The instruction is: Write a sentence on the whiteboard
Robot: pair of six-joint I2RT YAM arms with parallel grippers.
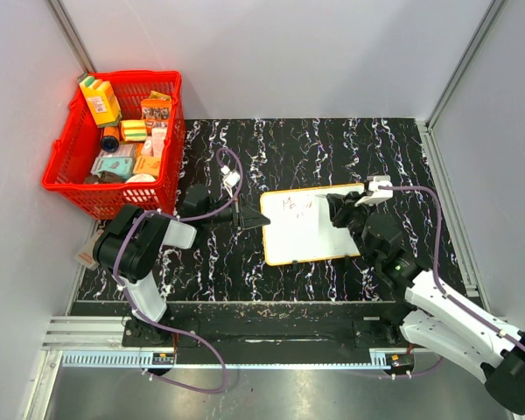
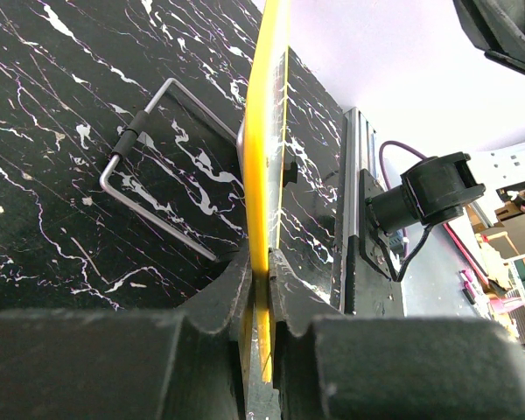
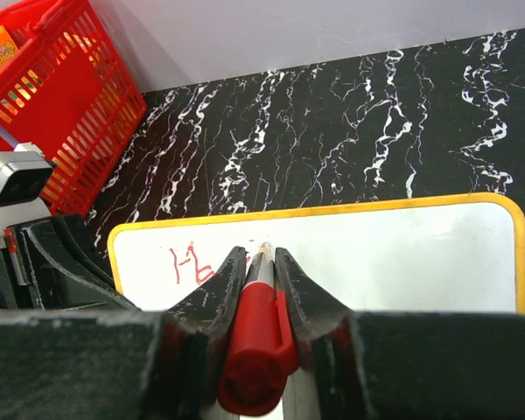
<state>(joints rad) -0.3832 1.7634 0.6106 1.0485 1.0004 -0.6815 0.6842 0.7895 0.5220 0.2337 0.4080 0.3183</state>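
Your flat white whiteboard (image 1: 306, 229), with rounded corners and a thin orange-yellow rim, stands upright on the black, white-veined marble-look surface (image 1: 245, 271), right of centre, between both arms. Your left hand (image 2: 261, 271) pinches its left rim between matte black fingers; a bent grey wire bracket (image 2: 149, 188) meets that edge. Your right hand (image 3: 261, 262) clamps a glossy red cylindrical marker (image 3: 255, 350), its tip at the board beside a few red handwritten strokes (image 3: 188, 262). A red plastic lattice basket (image 1: 105, 199) of cartons stands back left.
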